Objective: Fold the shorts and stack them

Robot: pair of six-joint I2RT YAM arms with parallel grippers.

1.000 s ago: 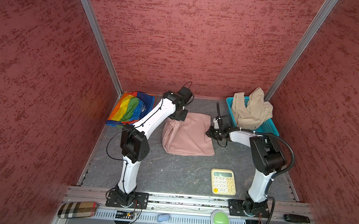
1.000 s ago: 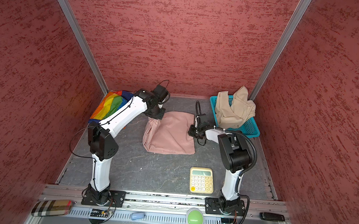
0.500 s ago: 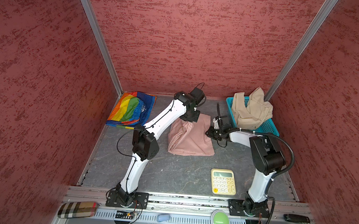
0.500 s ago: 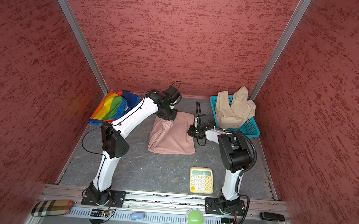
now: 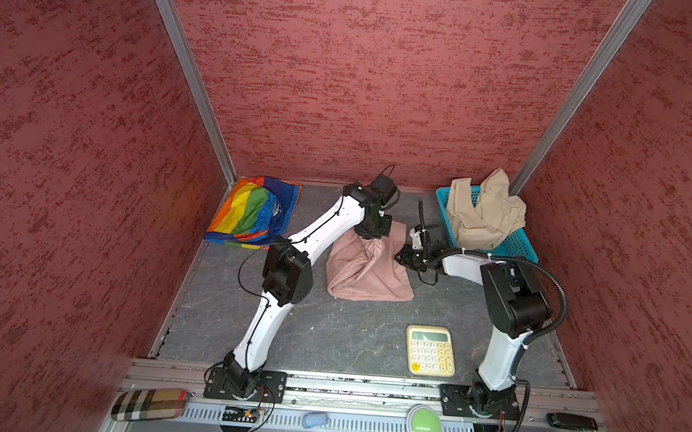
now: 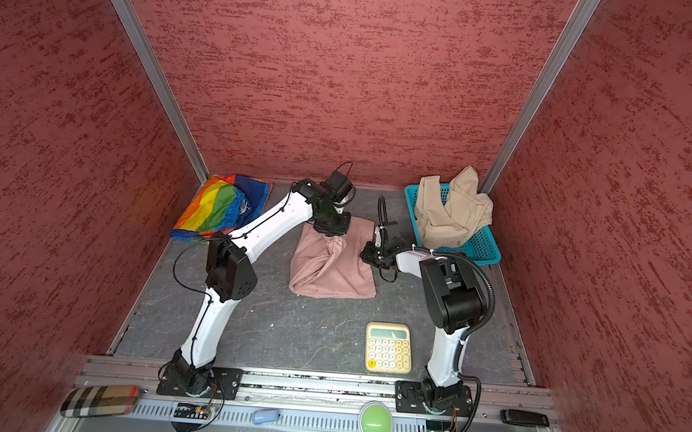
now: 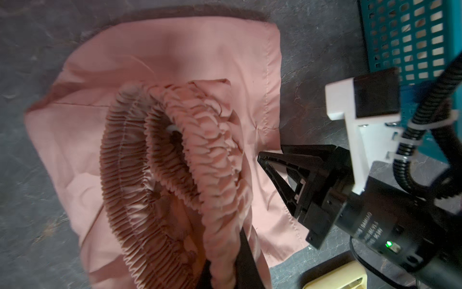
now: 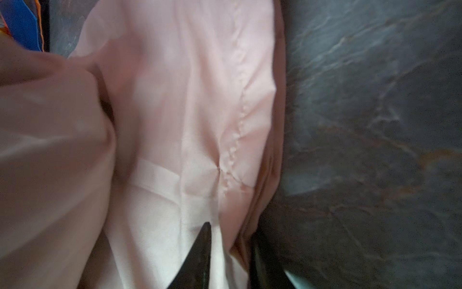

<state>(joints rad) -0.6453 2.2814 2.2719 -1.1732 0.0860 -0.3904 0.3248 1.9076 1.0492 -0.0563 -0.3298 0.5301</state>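
The dusty pink shorts (image 5: 369, 273) (image 6: 332, 272) lie mid-table, partly doubled over. My left gripper (image 5: 372, 237) (image 7: 222, 262) is shut on their gathered waistband (image 7: 212, 140) and holds it lifted above the flat half. My right gripper (image 5: 400, 256) (image 8: 232, 240) sits low at the shorts' right hem, its fingers closed on a fold of pink cloth (image 8: 187, 100). The rainbow shorts (image 5: 253, 212) (image 6: 220, 206) rest folded in the far left corner. The beige shorts (image 5: 484, 212) (image 6: 451, 212) are heaped in the teal basket (image 5: 517, 245) (image 6: 484, 247).
A cream calculator (image 5: 430, 350) (image 6: 388, 347) lies on the mat in front of the pink shorts. Red walls close the cell on three sides. On the front rail sit a green button (image 5: 424, 426) and a plaid case (image 5: 148, 403).
My left gripper has carried the pink waistband rightward over the shorts, making them narrower. The right gripper has stayed at the right hem.
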